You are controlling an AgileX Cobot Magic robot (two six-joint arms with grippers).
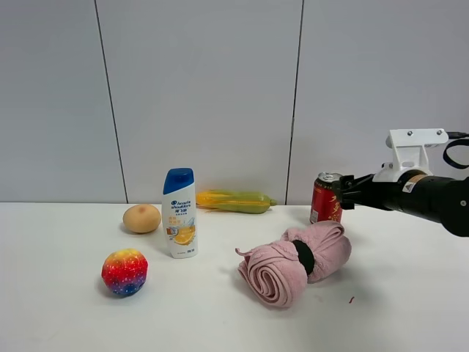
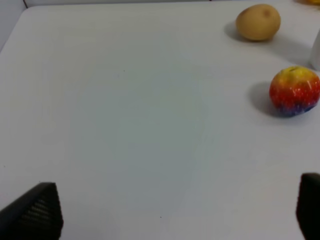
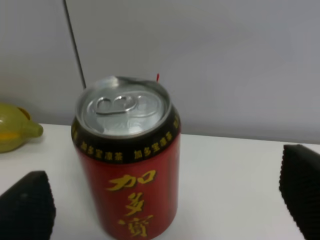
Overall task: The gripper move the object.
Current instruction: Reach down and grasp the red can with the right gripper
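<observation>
The red can with yellow Chinese characters and a silver top stands upright at the back right of the white table, near the wall. My right gripper, black with a white bracket on top, is level with the can's upper half and just to its right. In the right wrist view the can fills the middle, and the gripper is open with one finger on either side, apart from the can. My left gripper is open and empty over bare table; it does not show in the exterior view.
A rolled pink towel lies just in front of the can. A white blue-capped shampoo bottle, a potato, a multicoloured ball and a corn cob sit to the left. The wall is close behind.
</observation>
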